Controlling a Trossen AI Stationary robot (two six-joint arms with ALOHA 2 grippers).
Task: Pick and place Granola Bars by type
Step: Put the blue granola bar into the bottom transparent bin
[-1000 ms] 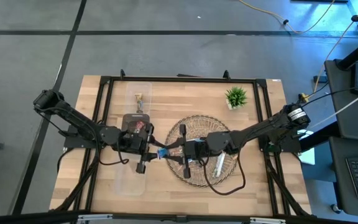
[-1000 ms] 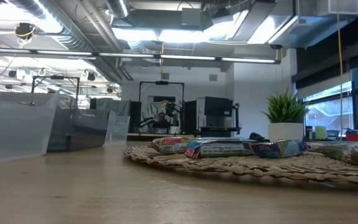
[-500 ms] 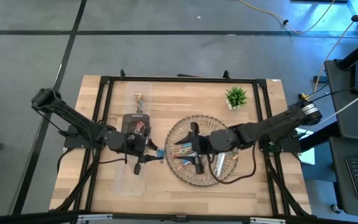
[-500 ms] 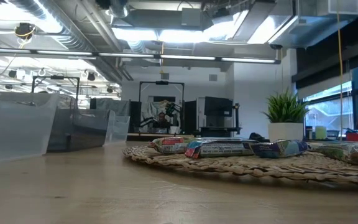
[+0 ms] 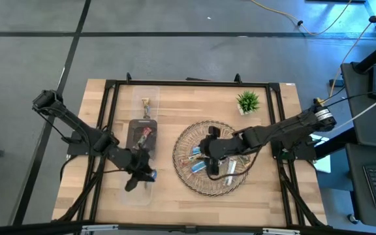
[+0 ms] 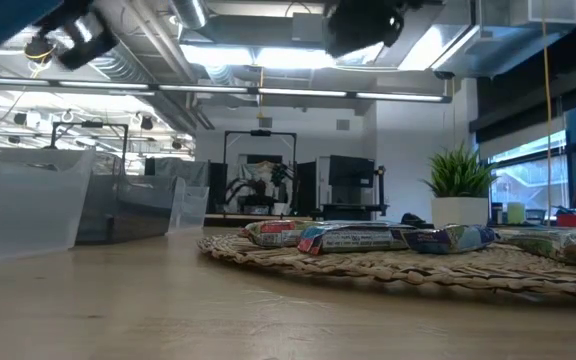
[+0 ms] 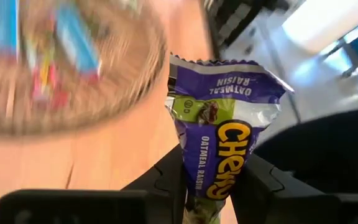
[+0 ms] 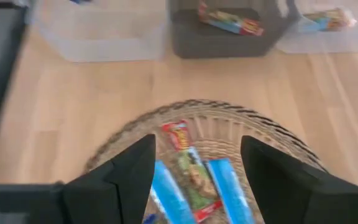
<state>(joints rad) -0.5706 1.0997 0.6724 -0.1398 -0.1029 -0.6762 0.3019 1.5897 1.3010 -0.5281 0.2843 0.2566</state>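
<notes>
Grey concrete floor surrounds a pale wooden worktop (image 5: 175, 196) framed by black rails. Toward the worktop's left side three shallow containers run from the far edge toward the near edge: a clear plastic tray (image 5: 147, 102) holding one small wrapped bar, a dark grey tray (image 5: 142, 132) holding a red-wrapped bar, and another clear tray (image 5: 138, 190) nearest the front edge.

Over that front tray hangs the left gripper (image 5: 147, 173), its fingers pinching a purple foil-wrapped oatmeal raisin bar (image 7: 219, 134) by its lower end, so the bar stands up between the jaws in the left wrist view.

At the worktop's middle sits a round woven wicker mat (image 5: 181, 149) carrying the remaining bars, among them bright blue ones (image 8: 229, 190) and a green-gold one (image 8: 196, 176). The right gripper (image 5: 209, 145) hovers above the mat with its fingers spread wide and nothing between them. A small green potted plant (image 5: 247, 102) stands near the far right corner.

The step in hand looks like the left arm delivering the purple bar to its tray by type. Next, it would need to lower the bar inside the front tray's walls and let go, while the right arm likely drops onto another bar on the mat.
</notes>
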